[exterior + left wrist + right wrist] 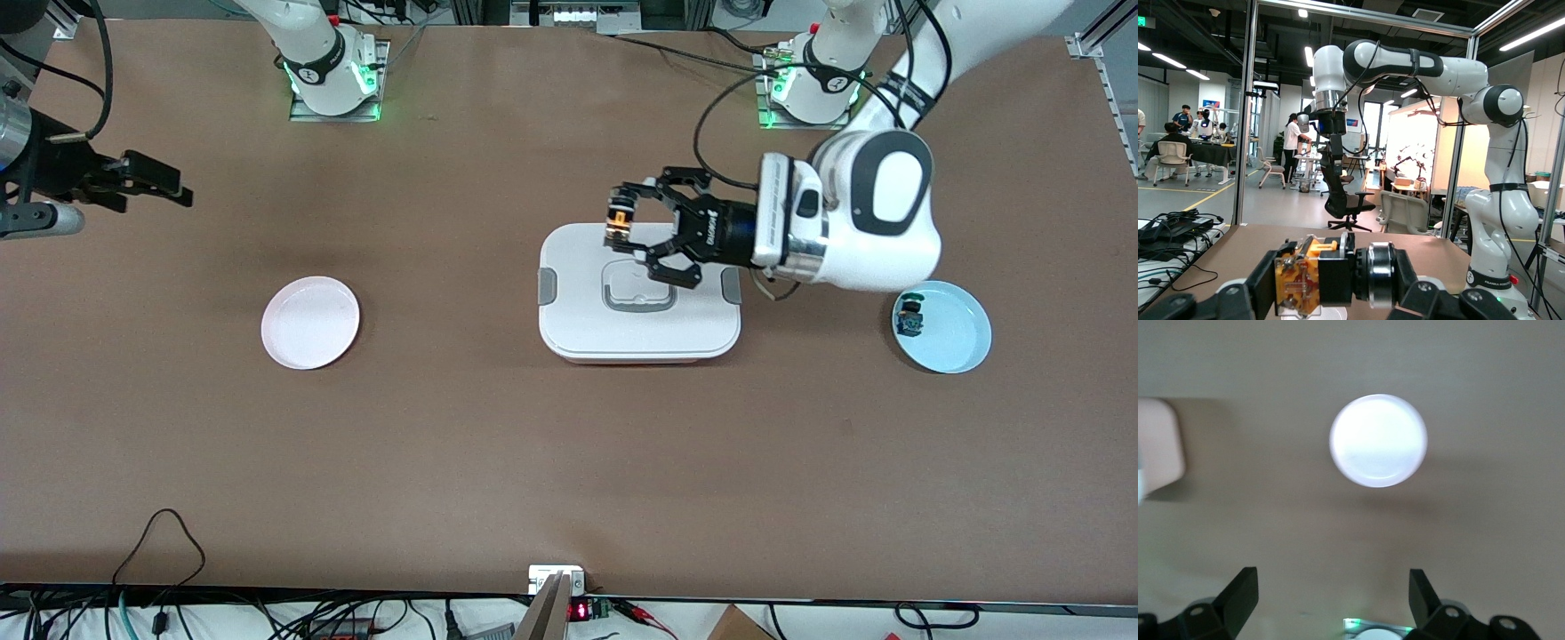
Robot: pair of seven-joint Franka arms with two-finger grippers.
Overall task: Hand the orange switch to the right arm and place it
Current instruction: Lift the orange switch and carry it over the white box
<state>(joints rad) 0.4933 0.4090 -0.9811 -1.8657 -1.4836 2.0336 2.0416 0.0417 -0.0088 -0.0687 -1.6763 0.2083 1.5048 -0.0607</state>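
Observation:
My left gripper, the wide black claw, is shut on the orange switch and holds it in the air over the edge of the white lidded box. In the left wrist view the orange switch sits clamped between the pads of the left gripper, orange part at one end and silver ring at the other. My right gripper, slim and black, hangs open and empty over the right arm's end of the table. It looks down on the pink plate, and the right gripper's fingers stand wide apart.
The pink plate lies toward the right arm's end. A blue plate at the left arm's end holds a black switch with green-blue parts. The right arm arches high in the left wrist view. Cables run along the table's near edge.

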